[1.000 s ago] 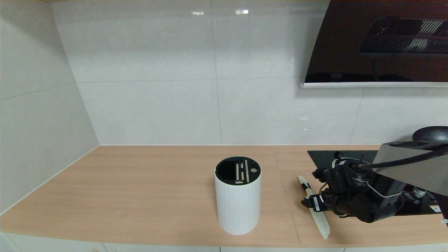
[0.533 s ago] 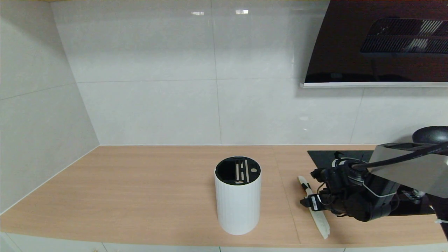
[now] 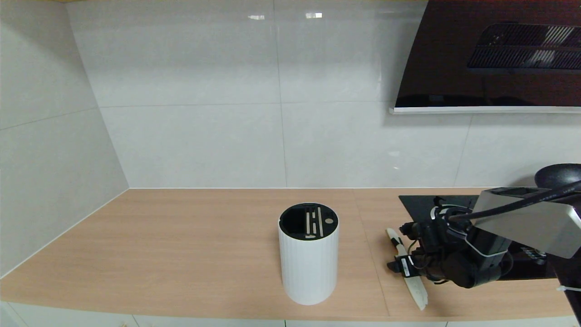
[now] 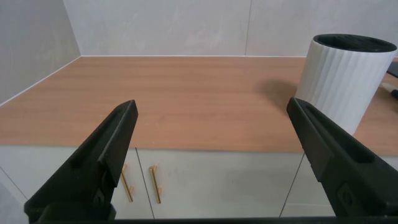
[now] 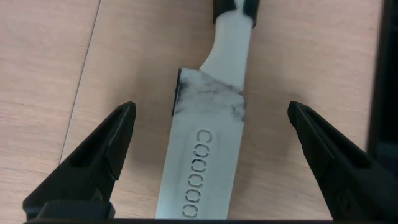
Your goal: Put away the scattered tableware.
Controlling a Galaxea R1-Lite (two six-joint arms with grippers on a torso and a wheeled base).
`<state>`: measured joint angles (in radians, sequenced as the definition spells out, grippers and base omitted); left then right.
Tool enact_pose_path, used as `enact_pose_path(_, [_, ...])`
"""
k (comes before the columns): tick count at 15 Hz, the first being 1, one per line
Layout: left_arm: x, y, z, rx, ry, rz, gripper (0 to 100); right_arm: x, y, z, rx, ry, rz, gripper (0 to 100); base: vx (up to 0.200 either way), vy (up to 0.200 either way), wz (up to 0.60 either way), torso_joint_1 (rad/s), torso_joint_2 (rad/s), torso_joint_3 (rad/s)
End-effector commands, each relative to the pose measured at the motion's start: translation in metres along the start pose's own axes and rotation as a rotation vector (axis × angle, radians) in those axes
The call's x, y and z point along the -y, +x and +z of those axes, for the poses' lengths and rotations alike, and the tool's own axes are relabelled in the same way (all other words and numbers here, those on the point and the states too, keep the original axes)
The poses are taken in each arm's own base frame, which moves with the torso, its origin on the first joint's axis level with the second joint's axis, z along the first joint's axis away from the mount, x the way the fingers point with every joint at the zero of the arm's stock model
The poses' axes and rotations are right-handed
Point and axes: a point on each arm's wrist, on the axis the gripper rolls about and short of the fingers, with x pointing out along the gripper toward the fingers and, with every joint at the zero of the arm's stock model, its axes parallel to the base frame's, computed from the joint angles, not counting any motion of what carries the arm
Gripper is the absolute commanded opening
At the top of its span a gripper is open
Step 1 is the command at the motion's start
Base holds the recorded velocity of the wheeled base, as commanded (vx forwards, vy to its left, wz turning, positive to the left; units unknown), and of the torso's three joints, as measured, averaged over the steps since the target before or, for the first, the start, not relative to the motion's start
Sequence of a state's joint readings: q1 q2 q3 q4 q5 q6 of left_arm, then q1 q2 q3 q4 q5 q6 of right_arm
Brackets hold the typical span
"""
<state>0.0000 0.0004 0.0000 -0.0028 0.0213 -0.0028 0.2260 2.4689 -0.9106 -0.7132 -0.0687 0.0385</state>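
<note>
Pre-grasp on the knife; nothing lifted yet.
The left gripper [image 4: 210, 107] hangs spread and empty by the wooden countertop's [image 3: 181, 245] front edge. The white ribbed cylindrical holder with black slotted top [image 3: 308, 259] stands mid-counter. To its right the white-bladed knife [image 5: 208, 155] lies flat, long axis front-to-back, handle toward the wall. The right gripper [image 5: 210, 109] straddles the blade, jaws apart; next it likely must lower and close.

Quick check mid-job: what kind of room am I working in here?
Most likely a home kitchen: a black range hood hangs on the tiled wall above a black cooktop set into a wooden countertop, with cabinet doors below.
</note>
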Motion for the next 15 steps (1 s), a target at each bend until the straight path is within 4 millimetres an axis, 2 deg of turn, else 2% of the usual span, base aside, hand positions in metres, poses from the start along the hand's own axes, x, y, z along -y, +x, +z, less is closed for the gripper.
enact_pose_path(1, [0.0000,0.0000,0.0000,0.001,0.000,0.000,100,-0.0005,0.0001,0.0015,0.005,-0.001,0.001,100,0.000,0.000,0.00,0.000,0.00,0.000])
enact_pose_path(5, [0.0000,0.0000,0.0000,0.001,0.000,0.000,100,-0.0011,0.0006,0.0019,0.006,0.000,0.002,100,0.000,0.000,0.00,0.000,0.00,0.000])
enact_pose_path(6, [0.0000,0.0000,0.0000,0.001,0.000,0.000,100,-0.0011,0.0006,0.0021,0.008,0.000,0.002,0,0.000,0.000,0.00,0.000,0.00,0.000])
enact_pose_path(15, [0.0000,0.0000,0.0000,0.001,0.000,0.000,100,-0.0044,0.0001,0.0045,0.023,-0.003,-0.032,0,0.000,0.000,0.00,0.000,0.00,0.000])
